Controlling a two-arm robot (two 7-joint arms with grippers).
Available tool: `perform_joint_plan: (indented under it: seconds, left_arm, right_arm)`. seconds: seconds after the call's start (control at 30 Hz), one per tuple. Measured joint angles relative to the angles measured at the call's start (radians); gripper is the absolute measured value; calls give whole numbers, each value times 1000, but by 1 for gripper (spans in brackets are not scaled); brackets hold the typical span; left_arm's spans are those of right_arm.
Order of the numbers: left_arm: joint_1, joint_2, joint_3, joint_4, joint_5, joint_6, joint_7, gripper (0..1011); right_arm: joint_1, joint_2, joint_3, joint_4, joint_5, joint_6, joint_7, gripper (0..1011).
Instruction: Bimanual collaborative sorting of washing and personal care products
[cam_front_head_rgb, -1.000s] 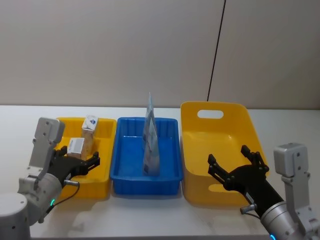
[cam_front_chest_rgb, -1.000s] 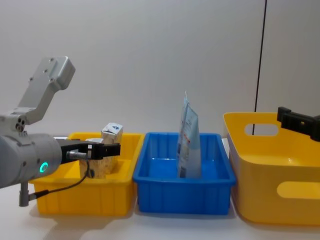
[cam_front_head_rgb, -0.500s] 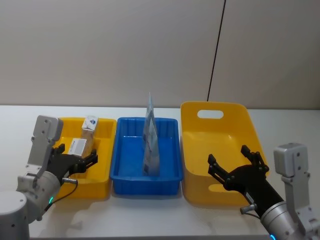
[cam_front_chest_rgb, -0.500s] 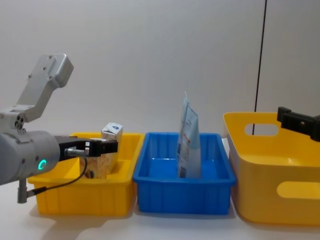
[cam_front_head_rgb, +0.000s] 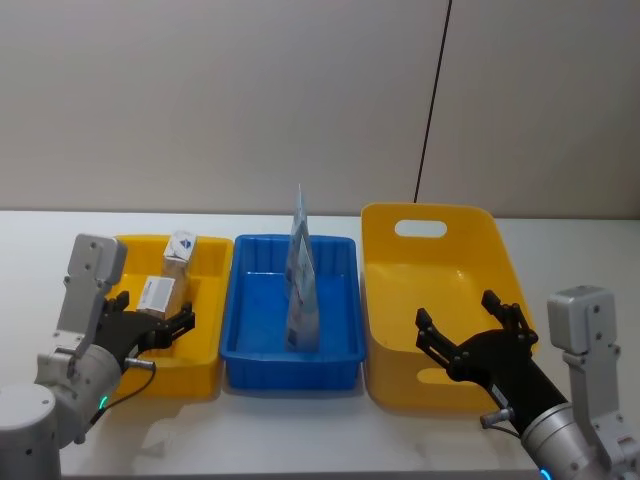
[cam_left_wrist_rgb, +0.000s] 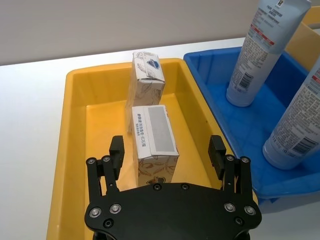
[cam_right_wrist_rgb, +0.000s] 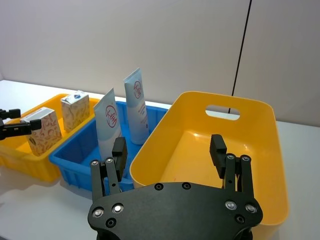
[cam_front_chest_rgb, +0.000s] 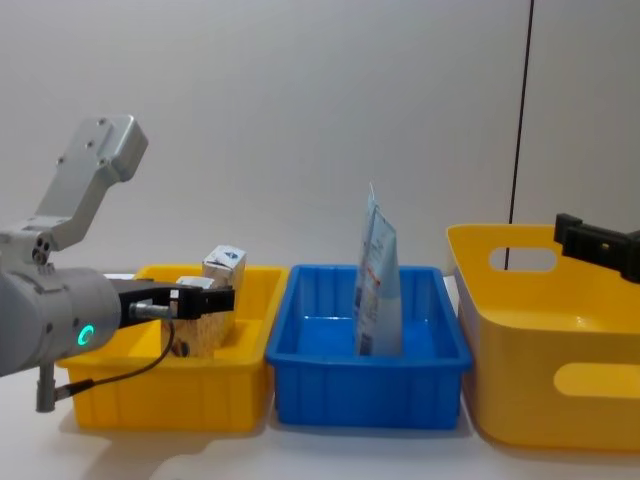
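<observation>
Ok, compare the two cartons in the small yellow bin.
The far carton shows a blue logo on top; the near carton, a grey printed panel. The near carton stands closer to the open left end effector than the far carton. Both are tan, patterned, upright.

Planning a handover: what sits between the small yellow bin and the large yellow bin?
The blue bin, holding two upright pale blue tubes, in the head view.

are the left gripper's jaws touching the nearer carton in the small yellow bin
Apart. In the left wrist view the left gripper is open, its jaws flanking the nearer carton, with bare yellow bin floor showing between each jaw and it.
</observation>
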Motion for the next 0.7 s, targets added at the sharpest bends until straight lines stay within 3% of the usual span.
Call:
perform_joint_plan:
  seconds: [0.7]
  left_arm:
    - [-38, -19, -15, 108, 10, -33, -27, 1001]
  right_arm:
    - [0, 0, 0, 0, 0, 0, 0, 1002]
